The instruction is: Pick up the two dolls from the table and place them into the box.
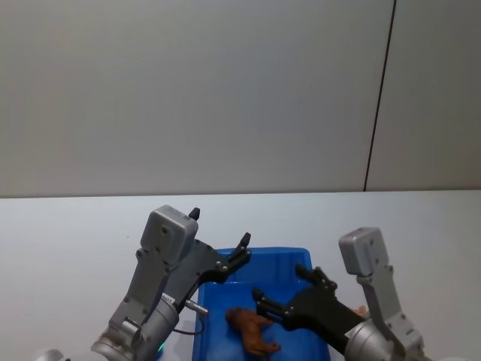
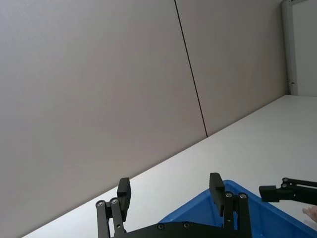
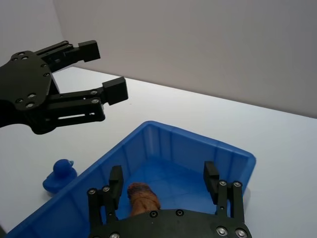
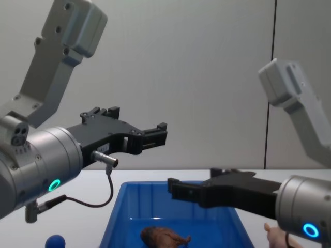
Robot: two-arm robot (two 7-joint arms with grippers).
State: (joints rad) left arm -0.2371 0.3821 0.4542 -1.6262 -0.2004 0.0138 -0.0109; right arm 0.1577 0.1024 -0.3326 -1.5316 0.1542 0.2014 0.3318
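Shows the reddish-brown doll (image 1: pixel 254 331) lying inside the blue box (image 1: pixel 279 254), and the pale pink doll (image 4: pixel 274 235) on the tabletop (image 1: pixel 75 226) just beyond the box's right wall, below the right gripper (image 1: pixel 279 283), so likely nearer that arm. Holds right gripper and left gripper (image 1: pixel 219 227) open, empty, poised above the box.

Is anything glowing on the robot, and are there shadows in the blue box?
Chest view: a greenish ring light glows on the left arm, a blue ring light on the right arm. Right wrist view: the box is shaded darker inside, around the reddish-brown doll, below the open right hand; no glare.
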